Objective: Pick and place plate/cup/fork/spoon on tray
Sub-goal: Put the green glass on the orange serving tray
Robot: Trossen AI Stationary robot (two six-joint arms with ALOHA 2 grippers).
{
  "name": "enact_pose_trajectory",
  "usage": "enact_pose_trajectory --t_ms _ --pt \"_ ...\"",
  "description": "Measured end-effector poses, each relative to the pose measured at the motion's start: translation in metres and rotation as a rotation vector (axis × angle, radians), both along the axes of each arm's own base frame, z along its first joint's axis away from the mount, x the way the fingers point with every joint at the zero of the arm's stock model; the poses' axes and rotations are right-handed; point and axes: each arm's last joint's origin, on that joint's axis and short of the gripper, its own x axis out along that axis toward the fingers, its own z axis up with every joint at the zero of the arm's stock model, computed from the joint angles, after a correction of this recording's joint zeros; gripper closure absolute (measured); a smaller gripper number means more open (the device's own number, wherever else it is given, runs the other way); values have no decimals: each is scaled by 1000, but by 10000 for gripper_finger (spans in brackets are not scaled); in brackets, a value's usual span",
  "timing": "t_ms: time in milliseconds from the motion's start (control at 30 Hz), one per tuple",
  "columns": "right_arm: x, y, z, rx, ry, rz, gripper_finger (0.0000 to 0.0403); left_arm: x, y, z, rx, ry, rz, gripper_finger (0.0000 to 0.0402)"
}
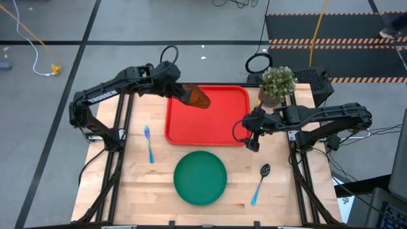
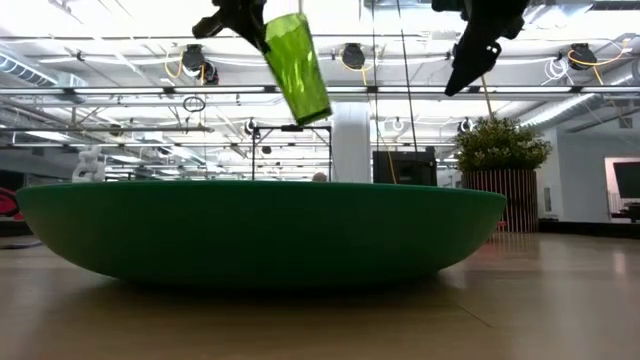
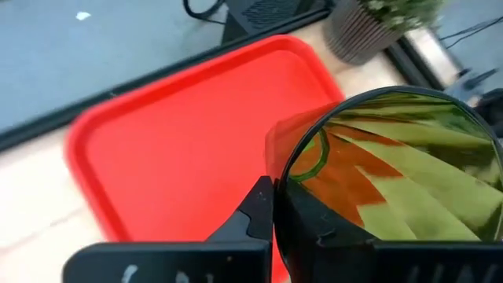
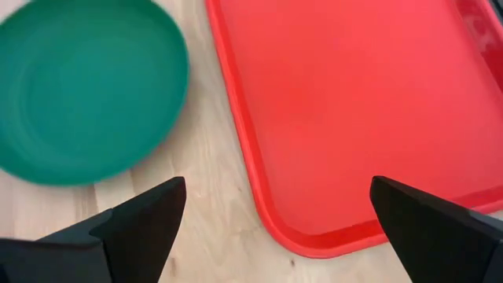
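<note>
The left arm reaches in from the worktop's far-left side, its elbow bent and its wrist angled down over the far-left corner of the tray; the left gripper has its jaws closed around the cup, which hangs tilted in the air above the tray, clear of its floor. In the low view the cup is a translucent olive-green tumbler with faceted, glossy walls, leaning with its open mouth higher than its base. The right arm stretches in from the right, folded at the elbow, and the right gripper hovers over the tray's near-right corner with its jaws spread wide and nothing between them. The tray is a bright-red smooth plastic rectangle with rounded corners and a raised rim, lying toward the far middle of the pale wooden worktop. The plate, round, dark green and shallow, rests just in front of the tray. The fork, with a light-blue handle, lies to the tray's left, and the spoon, blue-handled with a dark rounded bowl, lies right of the plate. A potted plant with small pale leaves stands at the tray's far-right corner.
</note>
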Motion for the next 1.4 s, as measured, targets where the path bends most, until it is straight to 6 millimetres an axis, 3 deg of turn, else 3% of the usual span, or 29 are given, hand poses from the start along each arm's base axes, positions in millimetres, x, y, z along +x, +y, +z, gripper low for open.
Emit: enact_pose_trajectory --t_ms 467,733,1067,1400 --pt "13 -4 11 74 -205 -185 9 -21 36 -8 116 194 -90 394" --pt "20 -10 21 26 -327 -165 9 -29 45 -12 99 253 -75 394" --pt "-4 -12 43 1 -431 -137 9 -23 63 -28 75 330 -43 394" --pt "-19 -12 55 -15 -486 -119 9 -8 93 -59 32 432 -79 392"
